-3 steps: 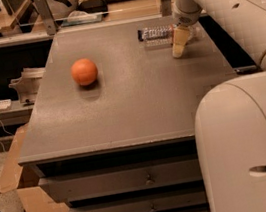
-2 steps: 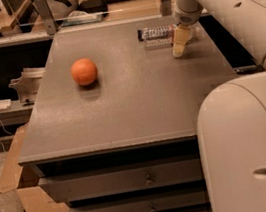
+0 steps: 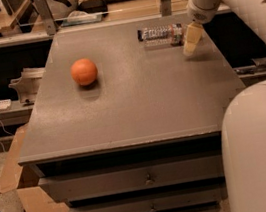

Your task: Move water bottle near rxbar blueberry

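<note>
Hand (image 3: 191,43): low over the far right of the surface (image 3: 139,112). It has drawn slightly right, off the bottle, in the last second. Open or closed: cannot tell. It carries nothing.
Water bottle (image 3: 162,35): on its side just left of the hand, apart from it, unmoved.
Rxbar blueberry (image 3: 140,35): dark sliver at the bottle's end farthest from the hand.
Orange (image 3: 84,71): well to the hand's left.
Status: placement looks done, with the hand retreating.
</note>
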